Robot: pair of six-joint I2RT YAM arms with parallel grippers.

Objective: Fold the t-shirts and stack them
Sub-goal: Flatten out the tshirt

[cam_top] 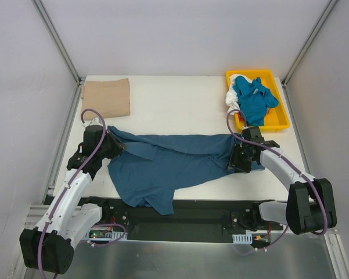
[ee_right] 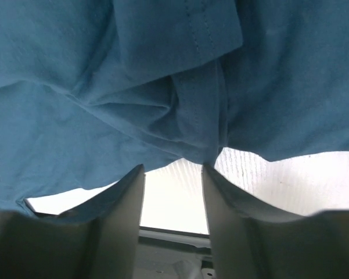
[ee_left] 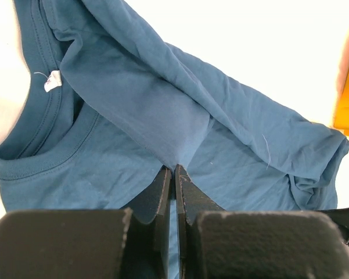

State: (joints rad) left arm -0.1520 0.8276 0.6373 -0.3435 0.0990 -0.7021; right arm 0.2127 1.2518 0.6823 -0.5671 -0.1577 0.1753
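so the yellow tray [cam_top: 276, 120] sits at the far right corner of the table [cam_top: 180, 107] and it's got two shirts bunched up in it: a bright blue one [cam_top: 252, 99] piled on top, and a white one [cam_top: 231, 100] squashed against the tray's left wall and poking over the rim a bit

the big dark teal t-shirt [cam_top: 174, 160] isn't in the tray, it's stretched out on the table to the near left of it, with its right end just below the tray's near edge. It's pretty rumpled, and a chunk of it hangs over the table edge on the side away from the tray

right gripper [cam_top: 239, 160] is at the shirt end closest to the tray, just on the near side of it. In the right wrist view its fingers [ee_right: 128, 197] stand apart with bare table showing through the gap, and the teal cloth only drapes past the tips, nothing pinched that I can see

left gripper [ee_left: 175, 170] is at the other end of the shirt, well away from the tray, jaws closed tight on a fold of teal cloth beside the collar [ee_left: 43, 157] with its little white tag [ee_left: 51, 81]

tan t-shirt [cam_top: 106, 97] lies folded flat at the far left corner, straight across the table from the tray
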